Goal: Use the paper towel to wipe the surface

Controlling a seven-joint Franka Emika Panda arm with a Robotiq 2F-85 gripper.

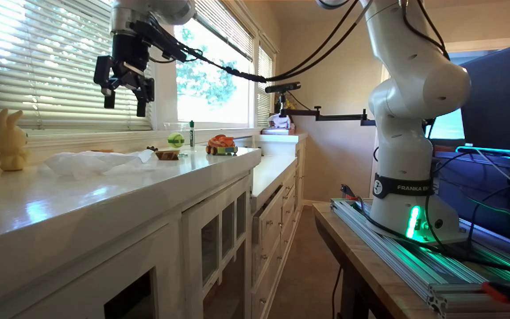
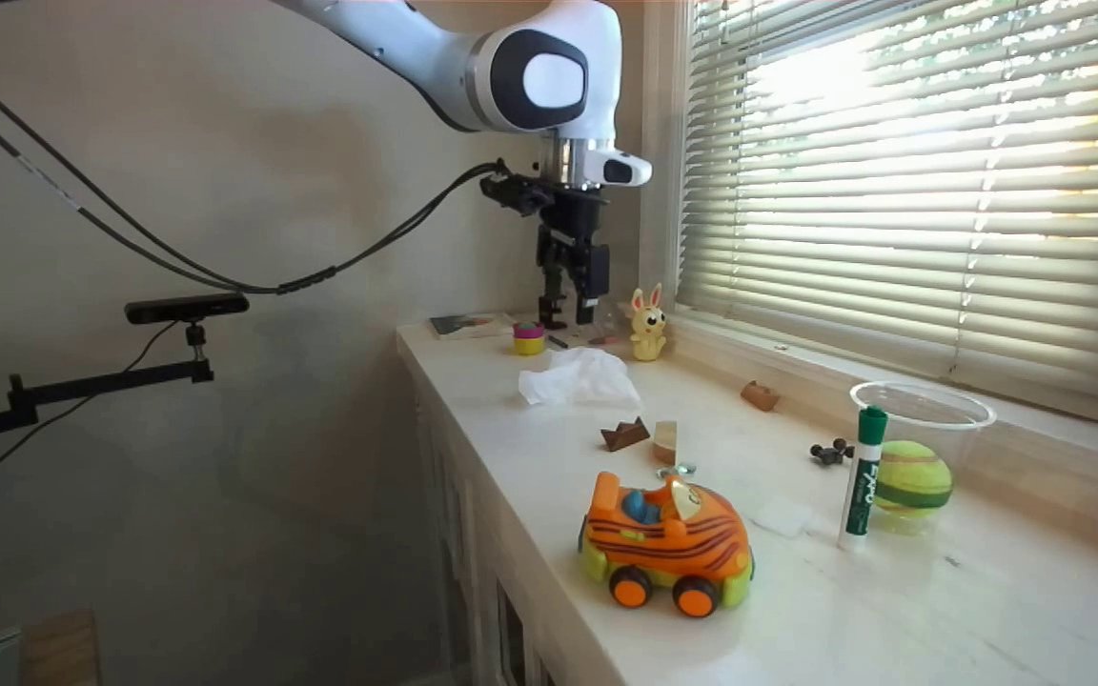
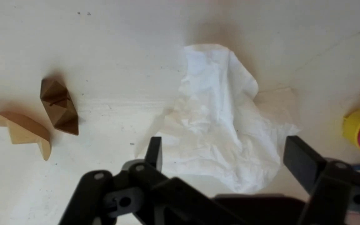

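In an exterior view we see the black two-fingered tool (image 1: 125, 104) hanging with its fingers spread, above the crumpled white paper towel (image 1: 93, 165) and well apart from it. The towel lies on the glossy white counter (image 1: 73, 195). To the towel's left we find the pale yellow rabbit figure (image 1: 10, 145), and to its right the orange and yellow-green plastic toy car (image 1: 221, 145).

In an exterior view we look past the toy car toward the towel. Between the car and the towel lie the dark brown zigzag piece (image 2: 624, 435) and the tan curved block (image 2: 665, 438). To the towel's right and nearer to us, the green-capped white marker (image 2: 862, 481) stands upright just beside the clear plastic cup (image 2: 954, 435), through which we see the striped yellow-green ball (image 2: 911, 476). Beyond the towel sit the round yellow-and-magenta tub (image 2: 529, 340) and, farther right, the rabbit figure.

In the wrist view we look down on the wrinkled towel, which shows below, between the tool's parted fingertips. To the towel's left we see the zigzag piece and, farther left, the curved block; to its right, the tub.
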